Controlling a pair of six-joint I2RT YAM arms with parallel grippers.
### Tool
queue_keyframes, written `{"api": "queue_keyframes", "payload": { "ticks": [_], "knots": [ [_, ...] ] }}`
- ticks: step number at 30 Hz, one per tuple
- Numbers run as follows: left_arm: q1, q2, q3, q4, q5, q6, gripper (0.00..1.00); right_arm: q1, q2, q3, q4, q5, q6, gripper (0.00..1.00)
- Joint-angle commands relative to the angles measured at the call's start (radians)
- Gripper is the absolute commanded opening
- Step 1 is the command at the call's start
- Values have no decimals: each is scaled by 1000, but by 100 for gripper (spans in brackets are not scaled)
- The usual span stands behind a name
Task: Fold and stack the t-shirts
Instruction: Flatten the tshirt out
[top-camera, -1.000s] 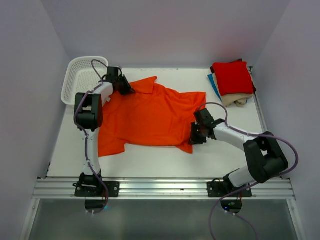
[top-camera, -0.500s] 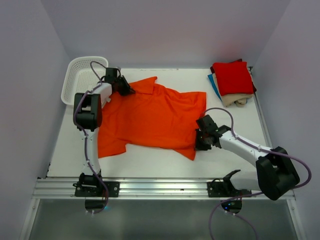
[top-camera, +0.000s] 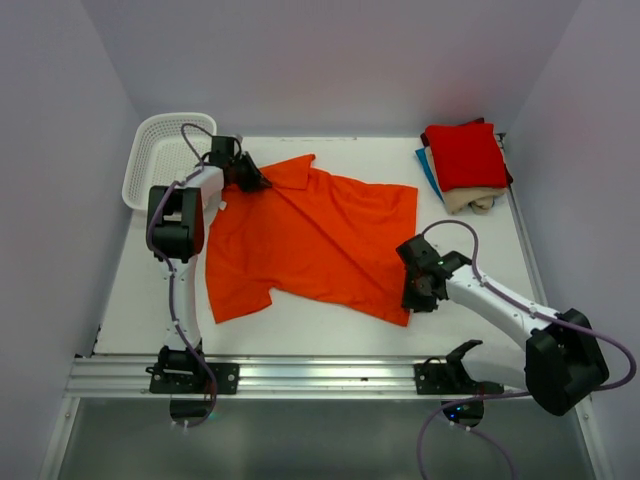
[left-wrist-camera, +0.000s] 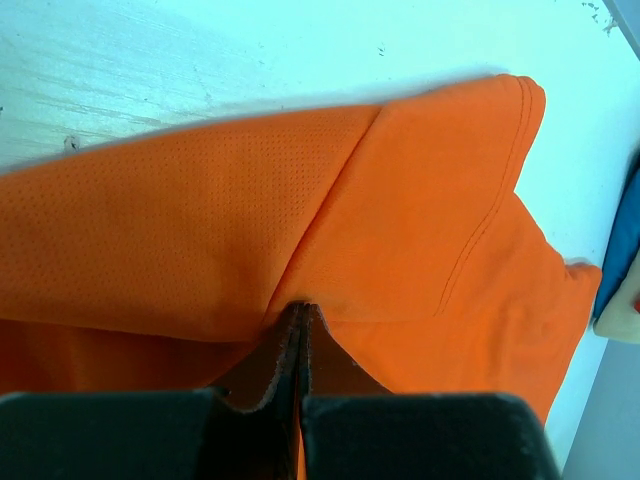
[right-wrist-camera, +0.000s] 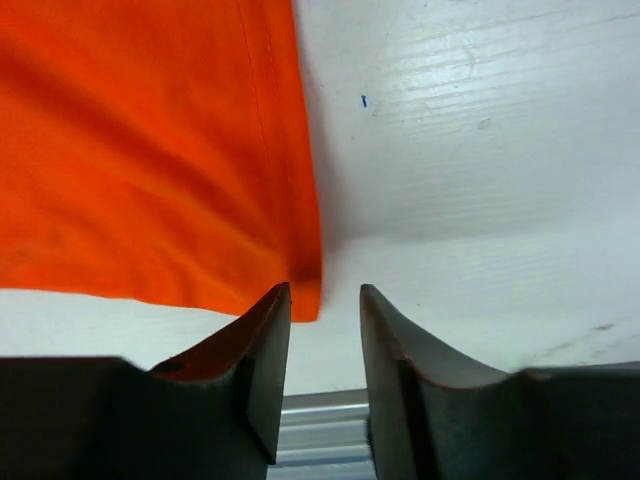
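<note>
- Right gripper (right-wrist-camera: 325, 292), jaws narrowly apart and empty, sits at the orange t-shirt (right-wrist-camera: 140, 150)'s hem corner, which lies just ahead and left of it.
- Left gripper (left-wrist-camera: 302, 318) pinches the opposite end of the shirt, whose long axis runs diagonally between the two grippers.

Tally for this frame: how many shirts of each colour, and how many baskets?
orange shirt: 1
red shirt: 1
blue shirt: 1
beige shirt: 1
basket: 1
Total: 5

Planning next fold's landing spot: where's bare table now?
Free: far strip between orange shirt and folded stack; right side between stack and right gripper; near strip along the rail. Crowded: far-left, basket beside left gripper pinching the shirt.
</note>
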Motion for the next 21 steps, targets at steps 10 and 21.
{"api": "queue_keyframes", "payload": {
  "ticks": [10,21],
  "knots": [
    [19,-69,-46,30,34,25,0,42,-71,181,-98,112,25,56],
    [17,-355,-450,56,-67,-9,0,2,137,448,51,242,-75,61]
  ]
}}
